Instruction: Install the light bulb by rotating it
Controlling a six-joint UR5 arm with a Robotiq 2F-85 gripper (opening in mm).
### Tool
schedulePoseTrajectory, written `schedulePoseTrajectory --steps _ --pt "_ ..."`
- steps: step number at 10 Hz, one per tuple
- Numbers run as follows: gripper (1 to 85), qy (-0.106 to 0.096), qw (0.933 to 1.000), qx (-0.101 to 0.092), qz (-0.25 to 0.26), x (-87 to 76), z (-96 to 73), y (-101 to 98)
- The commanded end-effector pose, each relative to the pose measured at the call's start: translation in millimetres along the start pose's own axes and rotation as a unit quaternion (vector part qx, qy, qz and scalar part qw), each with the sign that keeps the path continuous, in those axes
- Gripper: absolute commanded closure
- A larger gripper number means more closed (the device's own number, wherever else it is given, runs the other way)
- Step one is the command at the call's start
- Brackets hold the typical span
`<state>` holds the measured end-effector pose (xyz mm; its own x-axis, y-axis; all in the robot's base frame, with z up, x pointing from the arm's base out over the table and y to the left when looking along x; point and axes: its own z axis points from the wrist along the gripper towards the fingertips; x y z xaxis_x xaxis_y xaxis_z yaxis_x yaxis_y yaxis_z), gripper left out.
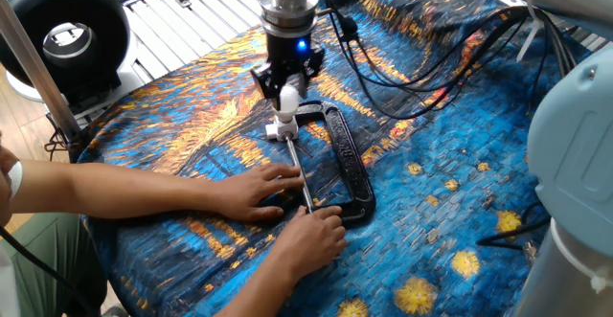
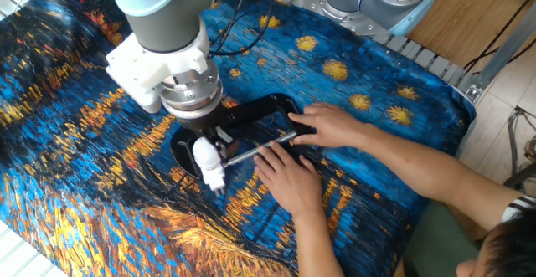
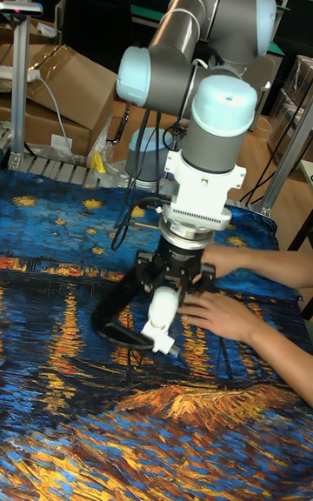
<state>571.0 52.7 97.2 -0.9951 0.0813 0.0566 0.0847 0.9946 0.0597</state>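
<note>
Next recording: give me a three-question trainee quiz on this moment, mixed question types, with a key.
1. True or false: the light bulb sits on the white socket base.
2. The gripper is: A) directly above the bulb B) on the cloth far from it C) out of view.
3. What do the person's hands press on?

Key: 1 true. 2 A. 3 The black C-clamp and its metal rod, on the patterned cloth.

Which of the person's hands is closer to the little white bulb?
The hand lying flat beside the metal rod sits nearer the light bulb. The other hand grips the rod's far end by the black clamp.
</note>
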Motion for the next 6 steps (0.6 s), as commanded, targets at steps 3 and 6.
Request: schedulePoseTrajectory --steps 3,6 --pt "25.0 0.005 0.9993 -0.003 -0.038 2.2 -0.9 -1.4" --pt "30.0 -0.001 0.9969 -0.004 -0.078 5.4 -10.4 -2.9"
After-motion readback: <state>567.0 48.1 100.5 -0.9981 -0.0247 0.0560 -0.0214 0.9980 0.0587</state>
